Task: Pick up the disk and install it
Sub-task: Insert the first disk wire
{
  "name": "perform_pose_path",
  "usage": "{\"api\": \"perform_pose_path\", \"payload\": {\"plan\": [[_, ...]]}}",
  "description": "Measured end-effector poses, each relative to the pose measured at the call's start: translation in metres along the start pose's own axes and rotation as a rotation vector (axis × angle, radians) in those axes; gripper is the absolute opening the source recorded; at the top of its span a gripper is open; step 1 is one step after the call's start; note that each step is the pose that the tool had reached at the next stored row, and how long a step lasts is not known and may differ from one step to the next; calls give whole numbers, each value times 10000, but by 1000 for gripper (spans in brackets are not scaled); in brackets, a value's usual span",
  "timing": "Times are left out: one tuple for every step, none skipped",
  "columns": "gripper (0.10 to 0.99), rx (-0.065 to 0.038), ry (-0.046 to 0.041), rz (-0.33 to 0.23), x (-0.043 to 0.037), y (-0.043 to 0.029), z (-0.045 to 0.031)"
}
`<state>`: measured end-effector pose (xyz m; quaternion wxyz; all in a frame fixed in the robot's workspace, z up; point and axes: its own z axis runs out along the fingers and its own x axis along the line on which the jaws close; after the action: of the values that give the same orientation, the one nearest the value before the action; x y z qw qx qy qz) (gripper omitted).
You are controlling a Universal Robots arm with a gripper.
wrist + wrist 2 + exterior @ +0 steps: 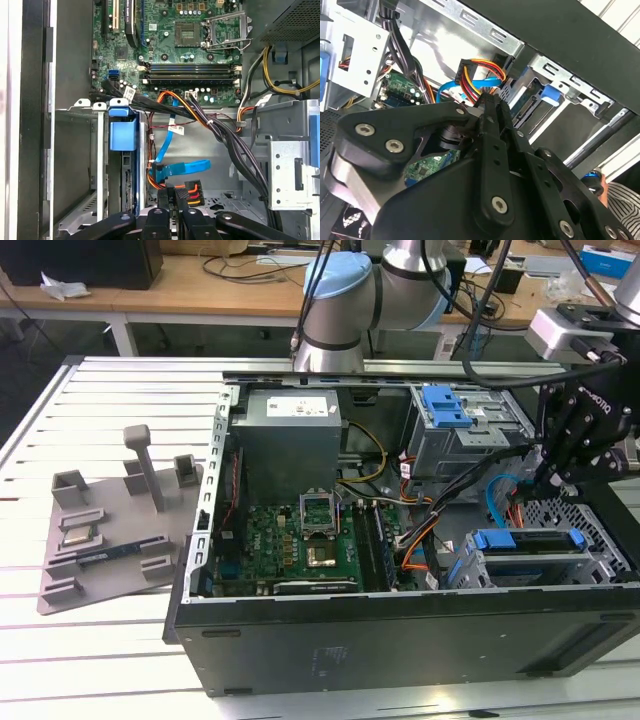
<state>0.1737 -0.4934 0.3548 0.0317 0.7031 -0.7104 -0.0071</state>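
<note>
The open computer case (400,640) is laid on its side on the white slatted surface (130,390), and the gripper (548,478) is hung inside its drive end. The disk (530,562) is already sat in the lower grey drive cage (600,555) just beside the jaws, with its blue carrier bracket facing out. In the first wrist view the disk (127,185) is seen edge-on in that cage.

The jaws are drawn close together. A black power connector (189,192) with orange, red and yellow wires is found right at the tips. Whether it's actually pinched can't be made out.

A flat blue data cable (182,167) is looped just past the jaws, and a thick bundle of black cables (225,135) is strung across beyond it. The motherboard (300,540) is further off. A grey tray (110,530) with small parts is parked well away outside the case.
</note>
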Motion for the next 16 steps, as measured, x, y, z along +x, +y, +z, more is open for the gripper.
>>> {"api": "perform_pose_path", "payload": {"plan": [[169, 0, 0, -1, 1, 0, 0], [169, 0, 2, -1, 2, 0, 0], [169, 0, 2, 0, 4, 0, 0], [169, 1, 5, 1, 20, 0, 0], [169, 0, 10, 1, 67, -1, 3], [169, 1, 23, 2, 122, -1, 5], [169, 0, 35, 2, 176, -2, 7], [169, 1, 47, 2, 233, -3, 10], [169, 1, 60, 2, 279, -4, 16], [169, 1, 73, 3, 298, -6, 24], [169, 1, 93, 5, 301, -16, 41], [169, 1, 106, 6, 302, -32, 62], [169, 1, 116, 6, 305, -44, 81], [169, 1, 117, 8, 312, -47, 91], [169, 2, 119, 6, 316, -54, 106], [169, 1, 118, 5, 316, -60, 115]]}}
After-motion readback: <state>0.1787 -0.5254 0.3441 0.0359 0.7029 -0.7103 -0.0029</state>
